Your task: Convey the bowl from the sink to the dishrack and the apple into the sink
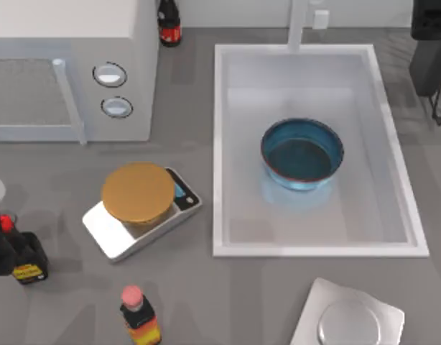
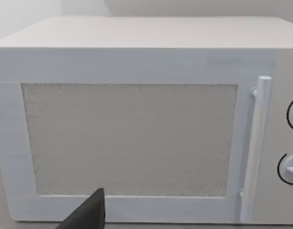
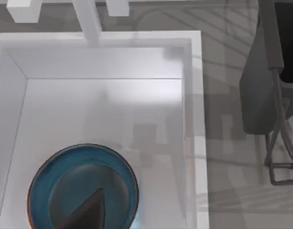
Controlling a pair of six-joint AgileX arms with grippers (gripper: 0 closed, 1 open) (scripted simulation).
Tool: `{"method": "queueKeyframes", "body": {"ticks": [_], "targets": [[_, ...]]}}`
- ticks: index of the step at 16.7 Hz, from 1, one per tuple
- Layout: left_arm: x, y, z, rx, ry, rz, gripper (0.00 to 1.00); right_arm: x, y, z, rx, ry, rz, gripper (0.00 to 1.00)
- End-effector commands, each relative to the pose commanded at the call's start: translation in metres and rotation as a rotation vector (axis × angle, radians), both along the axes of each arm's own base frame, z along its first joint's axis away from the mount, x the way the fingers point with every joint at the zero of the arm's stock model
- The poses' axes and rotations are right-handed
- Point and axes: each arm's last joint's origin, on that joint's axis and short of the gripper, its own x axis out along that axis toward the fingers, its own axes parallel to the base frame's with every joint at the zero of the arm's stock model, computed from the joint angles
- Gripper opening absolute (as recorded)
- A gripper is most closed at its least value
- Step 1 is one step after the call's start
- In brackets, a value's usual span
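Note:
The blue bowl (image 1: 302, 154) with its reddish-brown rim sits upright in the white sink (image 1: 224, 144), at about the basin's middle. The right wrist view looks down on the bowl (image 3: 65, 181) and the sink (image 3: 196, 119), and a dark tip of my right gripper (image 3: 89, 210) shows over the bowl. The dark grey, wire-legged dishrack (image 1: 430, 57) stands past the sink's far right corner and appears as the dishrack (image 3: 263, 90) beside the basin. My left gripper (image 2: 89, 214) faces the microwave's door. The apple is out of view.
A white microwave (image 1: 70, 72) fills the far left. In front of it lies a white scale with a golden disc (image 1: 138, 190). Dark bottles stand at the back (image 1: 169, 21), the left edge (image 1: 26, 262) and the front (image 1: 140, 320). A silver disc on a white base (image 1: 350, 322) lies at the front right.

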Motion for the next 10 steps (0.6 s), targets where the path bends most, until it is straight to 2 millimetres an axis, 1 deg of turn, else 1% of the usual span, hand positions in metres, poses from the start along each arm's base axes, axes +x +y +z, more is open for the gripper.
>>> {"method": "queueKeyframes", "body": {"ticks": [1,3,5,7,8,10], "targets": [[0.0,0.0,0.0,0.0,0.0,0.0,1.0,0.026,0.013,-0.007,-0.001,0.055,0.005,1.0],[0.0,0.0,0.0,0.0,0.0,0.0,1.0,0.071,0.042,-0.029,-0.005,0.162,0.014,1.0],[0.0,0.0,0.0,0.0,0.0,0.0,1.0,0.106,0.073,-0.06,-0.011,0.264,0.022,1.0],[0.0,0.0,0.0,0.0,0.0,0.0,1.0,0.129,0.104,-0.093,-0.018,0.357,0.026,1.0],[0.0,0.0,0.0,0.0,0.0,0.0,1.0,0.136,0.119,-0.11,-0.022,0.4,0.026,1.0],[0.0,0.0,0.0,0.0,0.0,0.0,1.0,0.143,0.145,-0.138,-0.032,0.477,0.02,1.0]]}}
